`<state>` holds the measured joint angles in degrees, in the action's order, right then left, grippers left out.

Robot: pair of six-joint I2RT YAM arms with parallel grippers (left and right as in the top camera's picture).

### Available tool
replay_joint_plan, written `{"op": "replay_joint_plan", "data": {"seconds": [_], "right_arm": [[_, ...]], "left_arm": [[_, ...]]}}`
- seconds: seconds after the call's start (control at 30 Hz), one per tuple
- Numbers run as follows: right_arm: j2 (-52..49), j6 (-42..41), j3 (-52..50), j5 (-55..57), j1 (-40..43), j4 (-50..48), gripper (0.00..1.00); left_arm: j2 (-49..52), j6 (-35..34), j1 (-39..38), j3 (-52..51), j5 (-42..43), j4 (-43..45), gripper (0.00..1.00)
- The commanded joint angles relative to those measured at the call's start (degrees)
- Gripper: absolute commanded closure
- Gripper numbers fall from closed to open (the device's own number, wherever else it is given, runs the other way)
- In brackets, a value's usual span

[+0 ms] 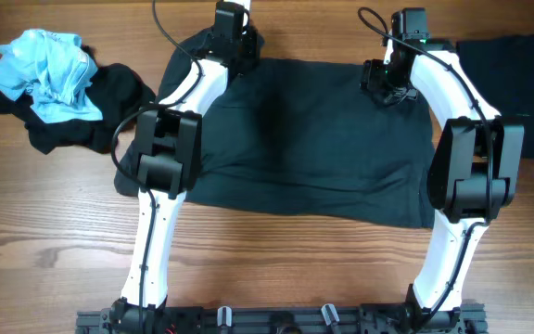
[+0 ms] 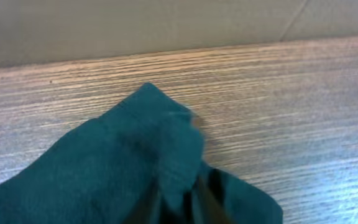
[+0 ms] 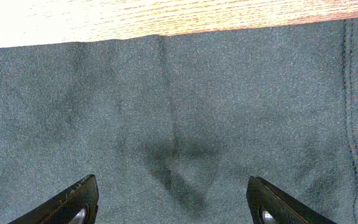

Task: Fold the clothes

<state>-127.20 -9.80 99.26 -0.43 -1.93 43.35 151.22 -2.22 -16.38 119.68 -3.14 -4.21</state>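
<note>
Far left, a light blue garment [image 1: 44,70] lies crumpled on a dark heap [image 1: 109,107], parked clear of the work. The left claw [image 1: 235,44] is pinched tight on a far corner of the spread black T-shirt [image 1: 295,148], likely to fold it over. The right claw [image 1: 389,82] hovers wide open and empty above the other far corner. Another dark garment [image 1: 517,83] crowds the right side of the bench [image 1: 276,269].

Overhead looked straight down on the whole table [image 1: 54,223]; 2 wrist views sat close, sharing the far edge of the dark shirt [image 1: 304,139].
</note>
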Motion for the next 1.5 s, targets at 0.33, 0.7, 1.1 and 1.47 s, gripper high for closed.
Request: {"op": "replay_joint_plan", "data": {"seconds": [0.33, 0.7, 1.1, 1.47], "right_arm": [[-0.7, -2.6, 0.9, 2.6, 2.0, -4.3, 0.18], [-1.0, 0.9, 0.5, 8.4, 3.6, -12.5, 0.22], [-6.1, 0.8, 0.5, 9.1, 4.2, -15.9, 0.26], [-9.2, 0.8, 0.5, 9.0, 5.7, -14.3, 0.38]], "left_arm": [[-7.0, -4.7, -0.7, -0.1, -8.3, -1.2, 0.96], [-7.6, -4.7, -2.6, -0.1, -8.3, -7.9, 0.96], [-10.3, -4.4, -1.2, -0.1, -11.1, -9.6, 0.96], [-10.6, -4.2, -0.7, -0.1, -12.0, -12.3, 0.96]]}}
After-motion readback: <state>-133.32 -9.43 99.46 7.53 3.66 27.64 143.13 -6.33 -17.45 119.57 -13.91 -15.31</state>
